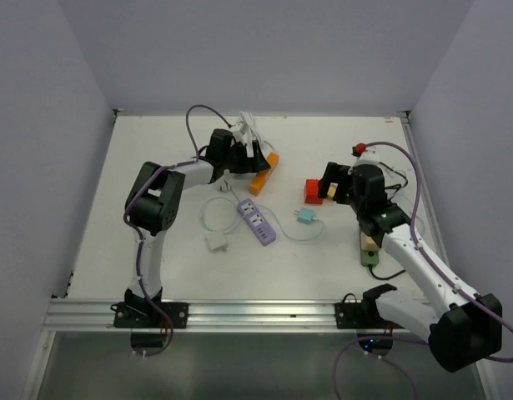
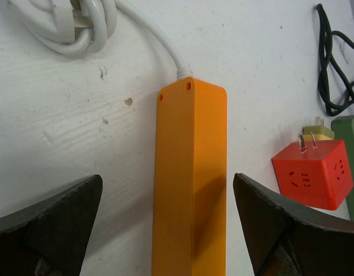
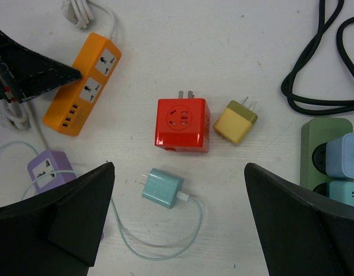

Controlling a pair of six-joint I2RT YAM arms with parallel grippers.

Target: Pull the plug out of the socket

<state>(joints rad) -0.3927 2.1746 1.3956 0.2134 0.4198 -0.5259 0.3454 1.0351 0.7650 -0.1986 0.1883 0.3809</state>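
Left gripper (image 2: 168, 190) wide astride orange strip (image 2: 191, 172); right gripper (image 3: 179, 167) wide over red cube (image 3: 182, 123); nothing held; next, likely: grip orange strip with left gripper.

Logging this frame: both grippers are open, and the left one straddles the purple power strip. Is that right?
One slip: the left gripper straddles the orange power strip, not a purple one; the left wrist view shows it. The right gripper is open too, as stated.
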